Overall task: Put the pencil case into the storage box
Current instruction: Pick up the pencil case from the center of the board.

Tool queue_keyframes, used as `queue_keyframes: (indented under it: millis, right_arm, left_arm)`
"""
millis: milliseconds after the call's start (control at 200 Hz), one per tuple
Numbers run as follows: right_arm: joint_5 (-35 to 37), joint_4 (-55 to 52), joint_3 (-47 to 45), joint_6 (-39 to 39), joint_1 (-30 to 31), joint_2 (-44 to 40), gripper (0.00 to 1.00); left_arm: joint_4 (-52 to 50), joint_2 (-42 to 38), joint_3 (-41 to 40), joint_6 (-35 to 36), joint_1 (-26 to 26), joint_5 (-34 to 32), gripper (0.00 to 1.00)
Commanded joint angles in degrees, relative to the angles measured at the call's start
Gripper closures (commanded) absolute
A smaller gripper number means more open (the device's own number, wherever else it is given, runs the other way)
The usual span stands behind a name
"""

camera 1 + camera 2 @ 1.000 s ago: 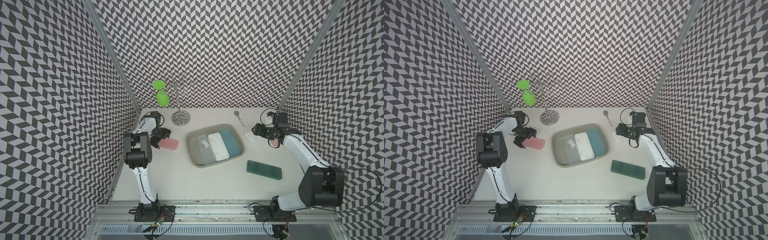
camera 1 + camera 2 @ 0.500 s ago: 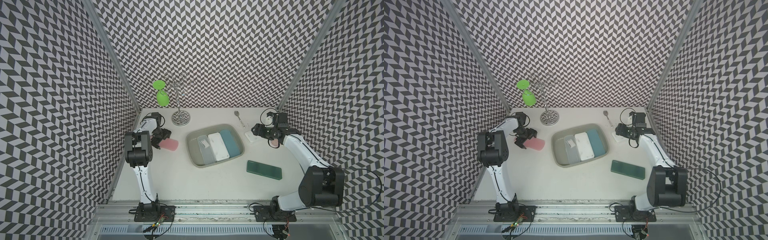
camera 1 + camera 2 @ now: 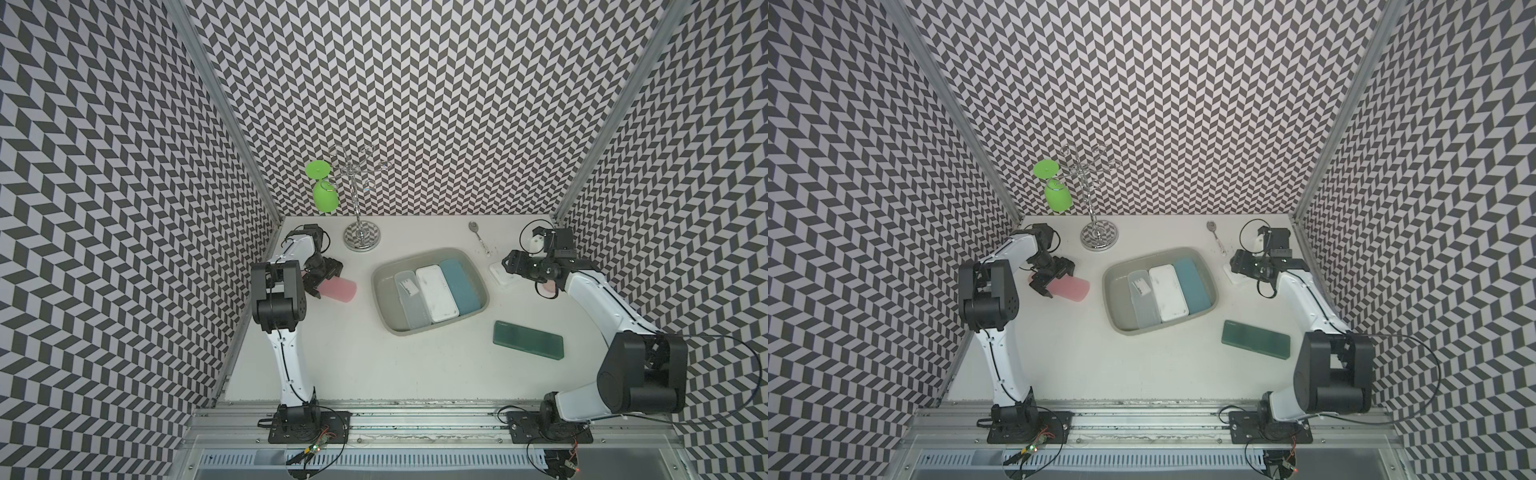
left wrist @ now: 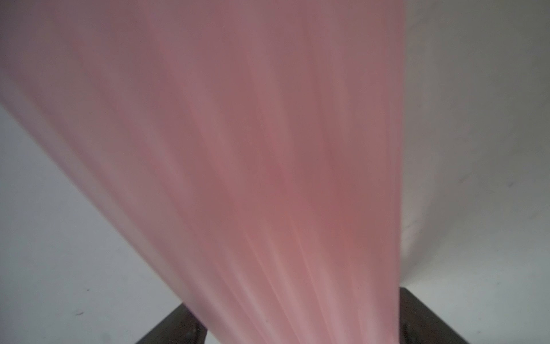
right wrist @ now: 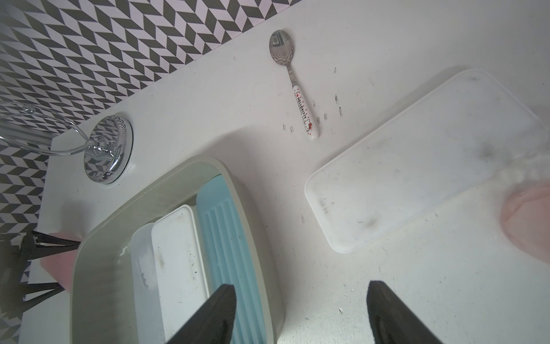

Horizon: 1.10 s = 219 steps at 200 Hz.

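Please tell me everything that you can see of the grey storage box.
The storage box is a grey plastic tub, rectangular with rounded corners, sloping walls and a rolled rim. It stands upright and open on the white table, near the middle, turned askew. Three cases lie flat in it side by side: a translucent case, a white case and a light blue ribbed case. Only the table and these cases touch it.

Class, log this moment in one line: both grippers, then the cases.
left gripper: around pink case, grip unclear | right gripper: open, empty | storage box: three cases inside | on table: green case, white case
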Motion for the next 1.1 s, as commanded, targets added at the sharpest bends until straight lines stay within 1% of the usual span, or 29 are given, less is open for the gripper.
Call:
queue_keyframes:
  millis: [0,60,100,230,255,416,486,506,531,686,756,876,1031,1092]
  right_arm:
    - [-0.3,2.9,-0.9,0.1,-0.3,-1.7,0.26]
    - [-0.3,3.1,-1.2,0.1,-0.3,-1.9,0.26]
    - [-0.3,3.1,-1.4,0.0,-0.4,-2.0,0.26]
    - [-0.7,3.6,-1.9,-0.1,-0.5,-2.1,0.26]
    - [-0.8,3.7,-2.0,-0.1,-0.5,-2.1,0.26]
    - [-1.4,4.1,-1.8,-0.3,-0.6,-1.4,0.26]
    - [-1.6,4.2,-1.6,-0.4,-0.7,-1.1,0.26]
    - [-1.7,4.2,-1.4,-0.4,-0.7,-0.9,0.26]
    - [-1.8,4.2,-1.3,-0.4,-0.7,-0.7,0.26]
    - [-2.1,4.3,-0.5,-0.6,-0.7,0.0,0.26]
    - [-2.3,4.3,-0.2,-0.8,-0.7,0.5,0.26]
    - [-2.4,4.3,0.2,-0.9,-0.7,0.7,0.26]
    - [-2.7,4.4,0.5,-0.8,-0.7,1.2,0.26]
    - [-2.7,4.5,0.5,-0.8,-0.7,1.3,0.26]
  left_arm:
    - [3.2,4.8,-2.0,3.3,0.4,1.1,0.05]
    - [2.5,4.7,-1.6,4.2,0.3,0.6,0.05]
    - [2.4,4.5,-1.2,5.4,0.3,0.5,0.08]
    - [0.1,4.1,0.5,8.8,0.3,-1.0,0.09]
    - [-0.3,4.1,0.9,9.3,0.3,-1.3,0.11]
    - [-2.6,3.3,2.7,13.0,0.0,-3.5,0.11]
    - [-3.1,2.8,2.9,13.9,-0.1,-4.3,0.12]
    - [-3.1,2.5,2.8,14.2,-0.1,-4.3,0.14]
    - [-3.1,2.3,2.8,14.6,-0.1,-4.5,0.15]
    - [-3.8,0.9,3.0,15.7,-1.0,-5.9,0.15]
    - [-4.2,0.1,3.6,16.3,-2.0,-6.3,0.15]
    - [-6.8,-0.6,7.2,17.2,-4.4,-8.1,0.15]
    - [-11.4,-1.6,13.0,17.7,-9.1,-9.3,0.15]
    - [-12.9,-2.2,14.4,17.5,-10.9,-8.8,0.15]
